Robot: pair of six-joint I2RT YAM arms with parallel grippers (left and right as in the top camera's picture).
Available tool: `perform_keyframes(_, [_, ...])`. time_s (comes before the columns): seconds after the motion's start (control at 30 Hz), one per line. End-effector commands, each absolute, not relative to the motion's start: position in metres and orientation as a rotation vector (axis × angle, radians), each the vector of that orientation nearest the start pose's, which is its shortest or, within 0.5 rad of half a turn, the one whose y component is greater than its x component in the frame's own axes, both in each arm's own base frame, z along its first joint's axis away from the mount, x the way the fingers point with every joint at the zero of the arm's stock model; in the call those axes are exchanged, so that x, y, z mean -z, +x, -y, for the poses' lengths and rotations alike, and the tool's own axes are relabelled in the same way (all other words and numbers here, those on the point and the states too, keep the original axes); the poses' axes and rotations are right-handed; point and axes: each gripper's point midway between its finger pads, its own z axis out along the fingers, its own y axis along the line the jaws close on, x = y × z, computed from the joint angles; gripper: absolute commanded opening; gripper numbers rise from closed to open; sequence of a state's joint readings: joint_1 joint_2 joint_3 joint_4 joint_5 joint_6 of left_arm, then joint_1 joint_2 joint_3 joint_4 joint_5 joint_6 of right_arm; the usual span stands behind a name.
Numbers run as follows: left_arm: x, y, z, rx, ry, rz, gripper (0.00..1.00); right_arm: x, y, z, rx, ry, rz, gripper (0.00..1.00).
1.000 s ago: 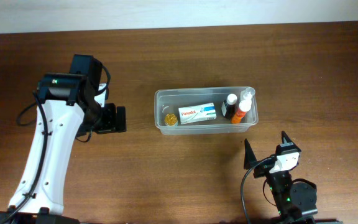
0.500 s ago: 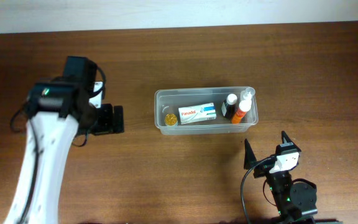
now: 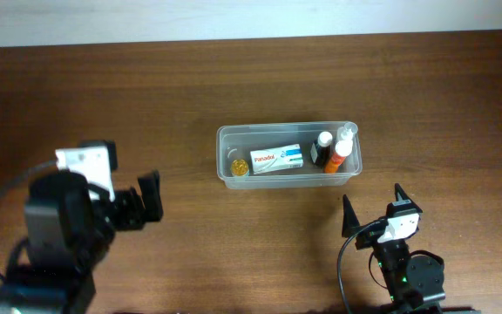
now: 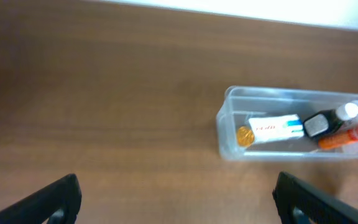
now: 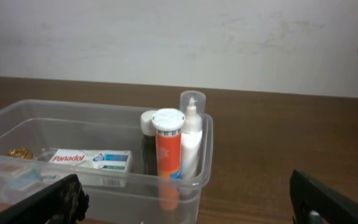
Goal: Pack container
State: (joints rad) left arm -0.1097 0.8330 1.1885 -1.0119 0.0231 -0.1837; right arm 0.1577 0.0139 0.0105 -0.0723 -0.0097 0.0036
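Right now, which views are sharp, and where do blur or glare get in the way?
Overhead: the container and box are crisp, but the left arm is smeared. Left wrist: the whole frame is soft, the box print unreadable, the wall strip along the top washed out. Right wrist: sharpest, box label legible; only the gripper fingertips at the bottom corners are dark and blurred.

We see even, soft light on the brown surface (image 3: 234, 244), shadows faint. Overhead, the left arm (image 3: 55, 235) is smeared; the left wrist view is soft throughout. The right wrist view holds the container (image 5: 123, 193) sharp, the right gripper fingers (image 5: 61, 199) dark and blurred.
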Motion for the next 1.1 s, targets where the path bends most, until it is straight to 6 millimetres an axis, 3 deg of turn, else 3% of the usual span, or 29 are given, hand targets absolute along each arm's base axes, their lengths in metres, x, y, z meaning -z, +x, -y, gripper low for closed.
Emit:
perform_keyframes(0.0, [-0.276, 0.235, 0.045, 0.280, 0.002, -2.184, 0.99, -0.156, 0.242, -0.043, -0.142, -0.145, -1.642, 0.98])
perform_keyframes(0.2, [-0.266, 0.234, 0.073, 0.377, 0.238, -1.953, 0.99, -0.156, 0.242, -0.043, -0.142, -0.145, -1.642, 0.98])
perform_keyframes(0.47, [-0.248, 0.230, 0.076, 0.381, 0.266, -1.771, 0.99, -0.156, 0.242, -0.043, -0.142, -0.145, -1.642, 0.98])
perform_keyframes(1.07, [-0.267, 0.210, 0.074, 0.351, 0.282, -1.479, 1.00, -0.156, 0.242, -0.043, -0.142, -0.145, -1.642, 0.98])
